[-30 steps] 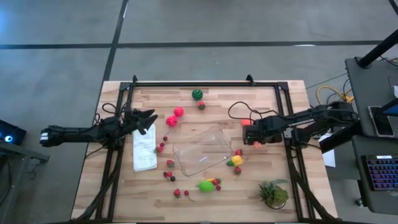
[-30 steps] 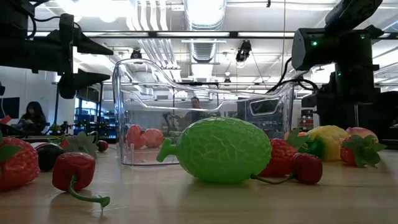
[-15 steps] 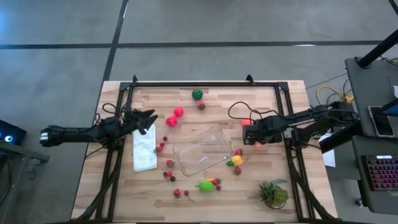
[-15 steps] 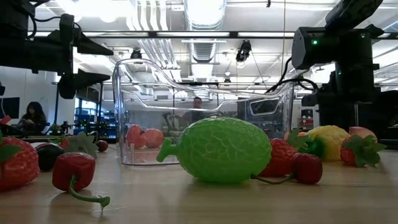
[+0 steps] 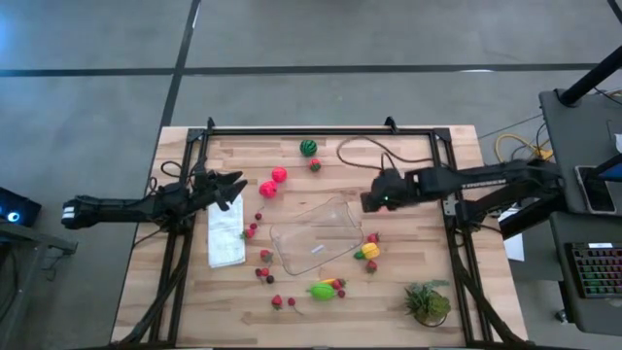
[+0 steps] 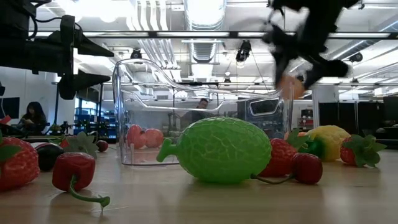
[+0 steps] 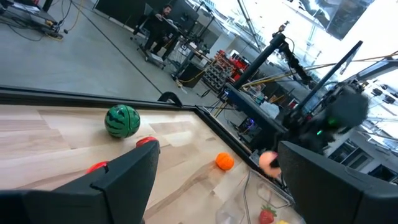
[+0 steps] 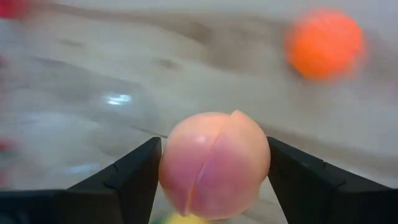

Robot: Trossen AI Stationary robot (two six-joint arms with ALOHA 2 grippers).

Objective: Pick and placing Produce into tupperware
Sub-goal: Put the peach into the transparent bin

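Shifted toward the clear tupperware (image 5: 313, 240), right gripper (image 8: 214, 180) clamps 1 smooth creased peach (image 8: 214, 163).

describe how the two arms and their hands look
Both arms are dark, slim and jointed. The left hand ends in two black fingers with pointed tips. The right hand has the same black fingers; a thin black cable loops from that arm across the table.
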